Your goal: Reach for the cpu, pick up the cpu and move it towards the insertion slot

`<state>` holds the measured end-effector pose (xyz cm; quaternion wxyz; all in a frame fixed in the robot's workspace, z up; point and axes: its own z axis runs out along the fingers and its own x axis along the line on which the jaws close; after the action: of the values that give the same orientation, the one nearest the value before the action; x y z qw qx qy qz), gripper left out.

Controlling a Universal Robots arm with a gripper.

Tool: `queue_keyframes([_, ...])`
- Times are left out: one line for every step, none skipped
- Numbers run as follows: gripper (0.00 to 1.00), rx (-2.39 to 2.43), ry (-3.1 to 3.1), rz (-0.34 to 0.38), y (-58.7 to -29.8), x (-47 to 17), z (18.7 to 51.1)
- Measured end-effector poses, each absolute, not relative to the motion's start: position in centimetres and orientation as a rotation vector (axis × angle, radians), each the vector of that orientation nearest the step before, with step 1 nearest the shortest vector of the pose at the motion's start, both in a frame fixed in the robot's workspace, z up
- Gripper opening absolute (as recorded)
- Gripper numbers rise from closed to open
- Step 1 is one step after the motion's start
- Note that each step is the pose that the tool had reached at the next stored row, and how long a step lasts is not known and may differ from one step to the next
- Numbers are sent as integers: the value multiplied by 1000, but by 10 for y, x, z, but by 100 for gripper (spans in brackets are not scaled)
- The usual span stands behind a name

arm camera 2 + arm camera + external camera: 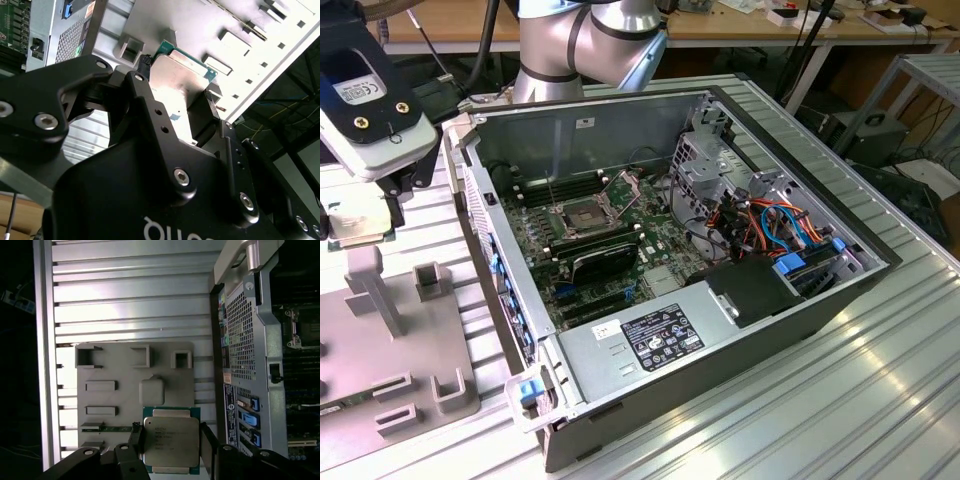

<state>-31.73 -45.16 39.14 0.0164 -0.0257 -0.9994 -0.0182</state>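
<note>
Your tool point(170, 442) is pinching the cpu point(170, 439) by two opposite edges, lifted above the grey holder plate point(115, 390) on the ribbed worktop point(130, 295). You see the chip beside the open computer case point(720, 250), outside it. Inside that case, the insertion slot point(583, 215) sits with its load plate raised.

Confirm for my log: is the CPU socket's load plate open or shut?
Open: in the exterior view the insertion slot shows its dark centre bare, with its load plate tilted up beside it.
</note>
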Motion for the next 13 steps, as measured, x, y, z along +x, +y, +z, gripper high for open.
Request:
queue_keyframes([55,-80,-3107,-56,-452,-316,391])
queue_keyframes([55,-80,-3107,-57,-452,-316,391])
queue_keyframes([55,-80,-3107,-56,-452,-315,391])
queue_keyframes([55,-80,-3107,-56,-452,-314,391])
queue_keyframes([55,-80,-3107,-56,-452,-313,391])
queue_keyframes([55,-80,-3107,-56,-452,-312,391])
queue_keyframes([55,-80,-3107,-56,-452,-312,391])
queue_keyframes([55,-80,-3107,-56,-452,-311,391])
queue_keyframes([55,-80,-3107,-56,-452,-310,391])
queue_keyframes([55,-80,-3107,-56,-452,-309,391])
queue_keyframes([55,-80,-3107,-56,-452,-309,391])
queue_keyframes([55,-80,-3107,-56,-452,-308,391])
queue_keyframes([55,-80,-3107,-56,-452,-308,391])
